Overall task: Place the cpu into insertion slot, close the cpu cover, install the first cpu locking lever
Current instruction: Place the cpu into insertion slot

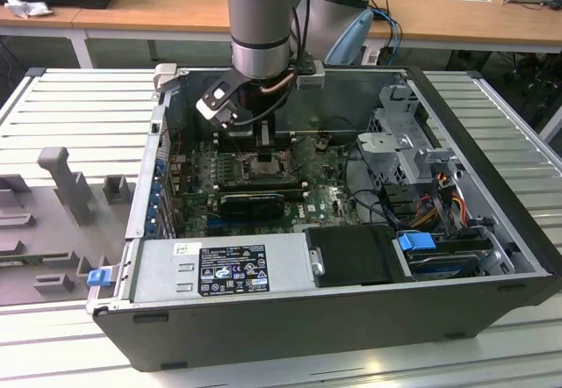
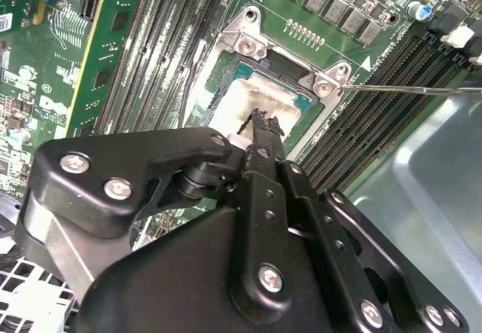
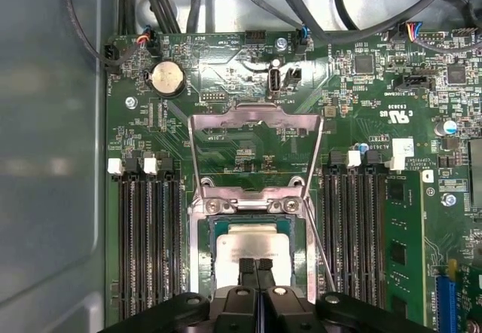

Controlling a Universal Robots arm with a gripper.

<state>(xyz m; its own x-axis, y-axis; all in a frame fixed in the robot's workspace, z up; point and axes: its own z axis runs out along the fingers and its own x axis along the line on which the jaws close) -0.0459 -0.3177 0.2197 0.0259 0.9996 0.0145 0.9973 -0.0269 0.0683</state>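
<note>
1. One arm reached down into the open computer case (image 1: pixel 351 318). The case lay on its side on the slatted worktop (image 1: pixel 70 107), so the motherboard (image 3: pixel 226 69) faced up and could be reached from above.
2. The cpu (image 3: pixel 252 241) lay flat inside the socket (image 3: pixel 202 250), pale metal top showing and square with the socket's edges. Judging by that, the placing step looked done or nearly so.
3. The hand (image 3: pixel 256 267) hung right over the cpu with its two black fingertips pinched together and nothing between them. In the second wrist view the tips seemed to touch the chip's top or sit just above it; I could not tell which. A closed, narrow tip would suit pressing or nudging a flat part rather than gripping it.
4. The cpu cover (image 3: pixel 256 117) stood swung up on its hinge at the socket edge away from the hand, with board visible through its open window. Tilted back like this, it left the socket free for the chip, and it had not yet been closed.
5. The locking lever (image 3: pixel 321 246), a thin wire rod, ran alongside the socket, unlatched. That fitted the order of the work, since the cover has to come down before the lever can be hooked.
</note>
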